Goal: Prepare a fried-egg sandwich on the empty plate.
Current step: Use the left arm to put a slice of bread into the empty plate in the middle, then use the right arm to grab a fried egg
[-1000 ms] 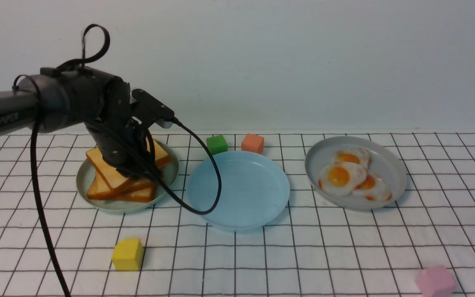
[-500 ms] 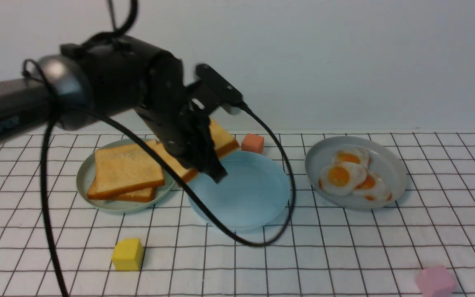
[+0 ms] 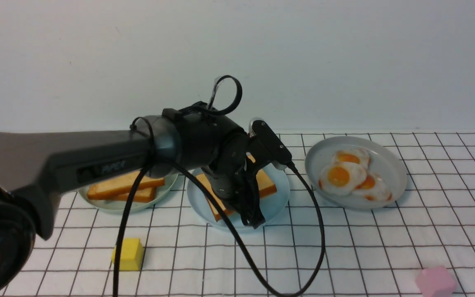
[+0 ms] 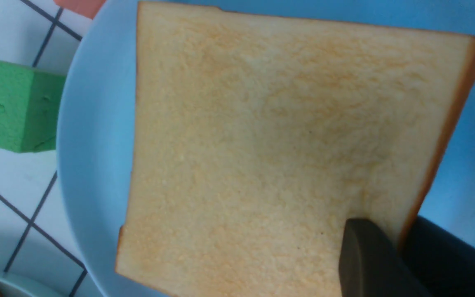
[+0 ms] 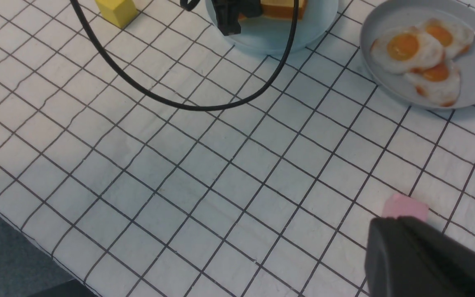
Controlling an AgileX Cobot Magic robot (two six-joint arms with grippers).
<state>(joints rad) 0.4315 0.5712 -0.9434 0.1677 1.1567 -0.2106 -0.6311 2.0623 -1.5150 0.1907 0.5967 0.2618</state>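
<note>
With the left arm extended over the light blue plate (image 3: 278,198), one toast slice (image 4: 278,148) is positioned within the rim; I cannot confirm full contact with the plate. The left gripper (image 4: 390,229) has its fingers about one crust edge, but I cannot tell whether they clamp it or stand clear.

Beside that plate are a green block (image 4: 10,105) and an orange block (image 4: 81,5). To its left, I observe further toast slices (image 3: 124,187) on the pale green plate (image 3: 164,193); to its right, three fried eggs (image 3: 339,176) overlap on the grey plate (image 3: 395,173).

Nearer me is a yellow block (image 3: 128,255). The right gripper (image 5: 396,226), jaws pressed together, shows near the pink block (image 5: 404,207).
</note>
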